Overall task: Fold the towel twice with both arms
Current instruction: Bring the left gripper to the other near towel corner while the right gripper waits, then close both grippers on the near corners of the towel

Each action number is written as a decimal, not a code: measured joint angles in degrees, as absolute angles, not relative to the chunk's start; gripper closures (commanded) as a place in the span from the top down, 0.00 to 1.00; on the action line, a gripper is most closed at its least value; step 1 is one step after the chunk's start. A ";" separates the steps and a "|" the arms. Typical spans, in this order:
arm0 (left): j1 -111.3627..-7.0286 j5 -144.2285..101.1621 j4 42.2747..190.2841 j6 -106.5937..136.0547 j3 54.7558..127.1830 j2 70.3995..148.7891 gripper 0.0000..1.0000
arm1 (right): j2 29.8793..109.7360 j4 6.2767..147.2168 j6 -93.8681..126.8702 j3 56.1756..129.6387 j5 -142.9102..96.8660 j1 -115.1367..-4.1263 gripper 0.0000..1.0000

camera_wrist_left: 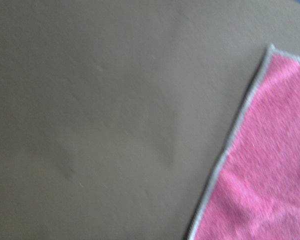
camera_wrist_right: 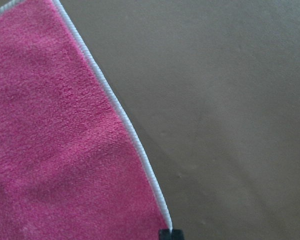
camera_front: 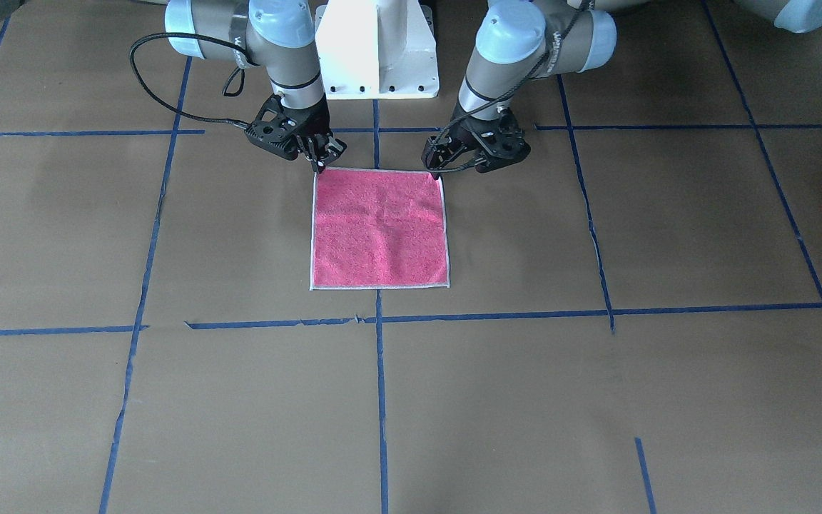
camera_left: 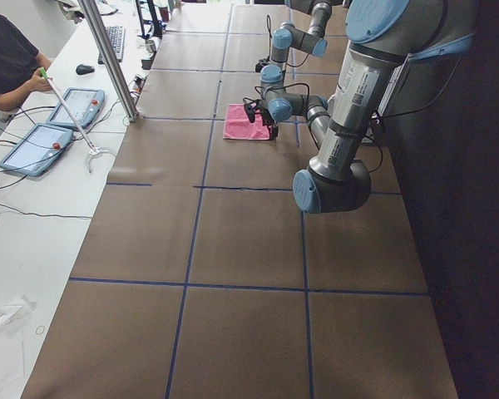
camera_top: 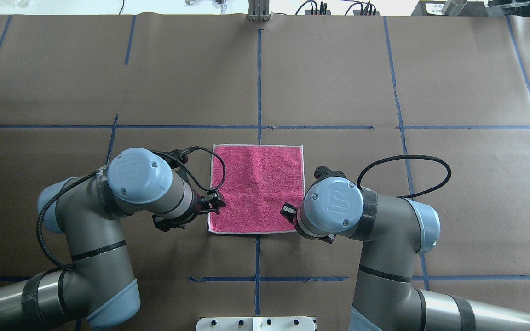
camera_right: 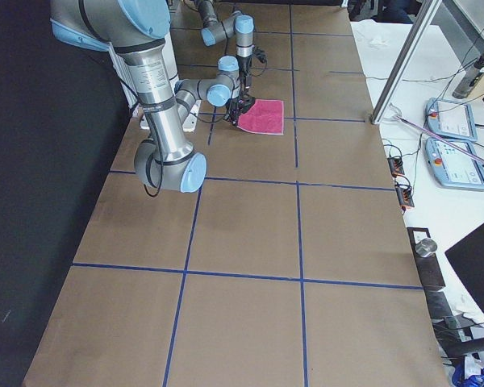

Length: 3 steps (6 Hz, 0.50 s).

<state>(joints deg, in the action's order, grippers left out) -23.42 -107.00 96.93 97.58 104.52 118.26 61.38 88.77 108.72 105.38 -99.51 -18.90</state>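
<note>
Towel (camera_front: 379,228) lies flat, two corners at the fingertips of my left gripper (camera_front: 437,170) and right gripper (camera_front: 319,166). Whether either is clamped, I can't tell. A missed hem could skew the fold.

- Same build on both sides: the left arm (camera_top: 95,230) and right arm (camera_top: 387,220) are grey-silver tubes with light blue joint caps.
- The caps have an embossed logo and a few tiny screws.
- Black bands wrap the tubes, some with white lettering.
- A looping black cable (camera_top: 223,172) runs to each wrist.
- The left gripper (camera_front: 436,171) and right gripper (camera_front: 318,165) are all black — holey frames, thin fingers.
- White pedestal (camera_front: 377,50) with a row of dark bolts.
</note>
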 measured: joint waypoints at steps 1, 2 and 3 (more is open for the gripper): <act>-22.52 -106.16 96.74 98.36 103.45 118.94 0.65 | 61.38 88.77 108.72 105.38 -99.50 -18.87 0.06; -22.18 -105.79 96.74 98.61 102.22 119.71 0.60 | 61.41 88.77 108.72 105.38 -99.47 -18.84 0.06; -22.13 -105.69 96.76 98.68 101.35 120.48 0.52 | 61.43 88.77 108.72 105.38 -99.43 -18.82 0.06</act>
<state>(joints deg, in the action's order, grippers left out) -22.13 -105.69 96.76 98.68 101.35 120.48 61.43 88.77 108.72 105.38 -99.43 -18.82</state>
